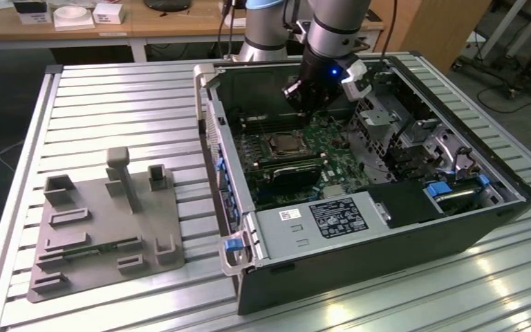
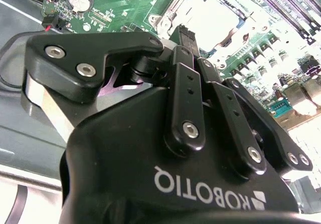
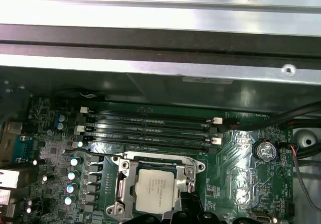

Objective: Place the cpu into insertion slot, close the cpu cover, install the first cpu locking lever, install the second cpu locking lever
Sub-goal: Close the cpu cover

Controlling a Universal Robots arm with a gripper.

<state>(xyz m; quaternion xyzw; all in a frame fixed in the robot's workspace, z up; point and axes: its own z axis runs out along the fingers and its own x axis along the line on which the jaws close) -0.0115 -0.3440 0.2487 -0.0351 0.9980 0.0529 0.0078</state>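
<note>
Cpu (image 3: 155, 186) prob. in insertion slot (image 3: 150, 160), by mem slots (image 3: 150, 128).

It was a robotics lab: a robot arm (image 1: 334, 28) rose over a slatted metal table (image 1: 108, 104) bearing an opened computer (image 1: 386, 235) and a grey jig (image 1: 108, 235) (holders all over it). A wooden bench (image 1: 155, 24) and floor cables (image 1: 514, 93) lay behind.

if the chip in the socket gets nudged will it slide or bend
Probably stiff: the chip is a flat square with a metal top, so it should not flex. It likely won't slide, since it sits inside the metal frame around it. Thin and nearly flush, it looks awkward to pinch by its edges.
</note>
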